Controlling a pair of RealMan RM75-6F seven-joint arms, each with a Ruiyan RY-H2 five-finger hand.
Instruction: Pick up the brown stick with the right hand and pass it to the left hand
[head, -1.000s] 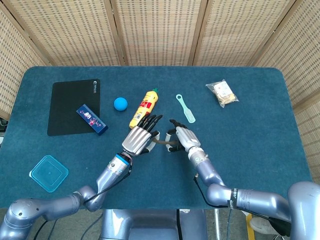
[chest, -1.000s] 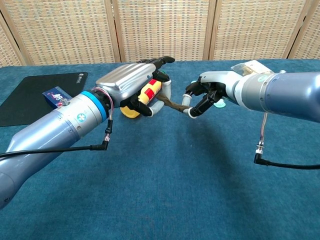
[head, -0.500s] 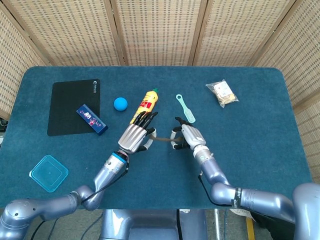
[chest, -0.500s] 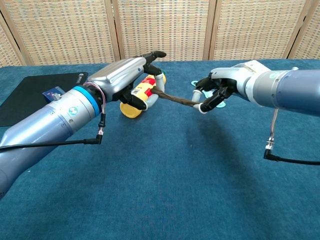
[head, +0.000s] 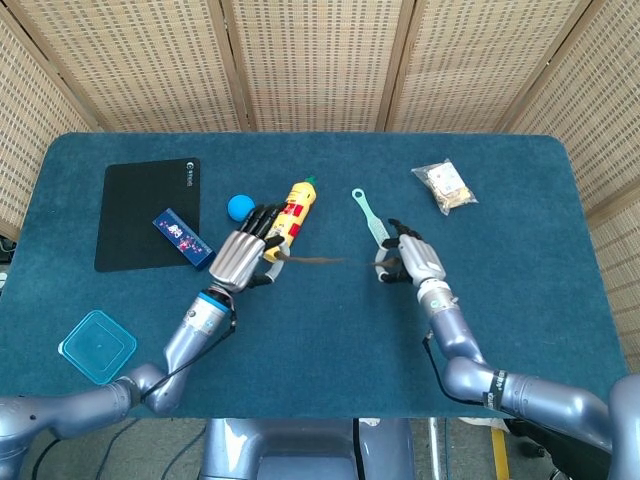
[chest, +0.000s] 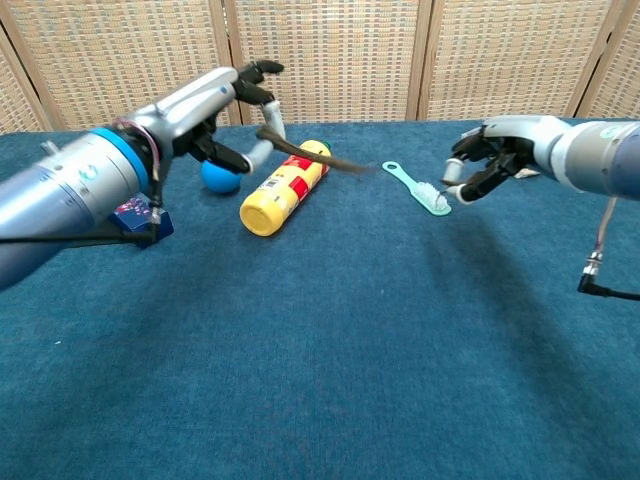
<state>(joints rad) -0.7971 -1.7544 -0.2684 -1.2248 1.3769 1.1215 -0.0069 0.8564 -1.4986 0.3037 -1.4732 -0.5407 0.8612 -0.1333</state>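
Note:
The brown stick (head: 312, 260) (chest: 312, 156) is thin and dark, held above the table and pointing right from my left hand (head: 243, 257) (chest: 222, 112), which pinches its left end. My right hand (head: 412, 258) (chest: 490, 160) hovers well to the right of the stick's free tip, apart from it, with fingers curled in and nothing in them.
A yellow bottle (head: 290, 211) (chest: 282, 187) lies just beyond the left hand, with a blue ball (head: 239, 206) beside it. A green scrubbing brush lies near the right hand. A black mat (head: 145, 212), blue box (head: 182, 237), blue lid (head: 97, 346) and snack bag (head: 446, 186) lie farther off.
The right hand has let go of the stick and drawn back to the right. The left hand has carried the stick left and upward.

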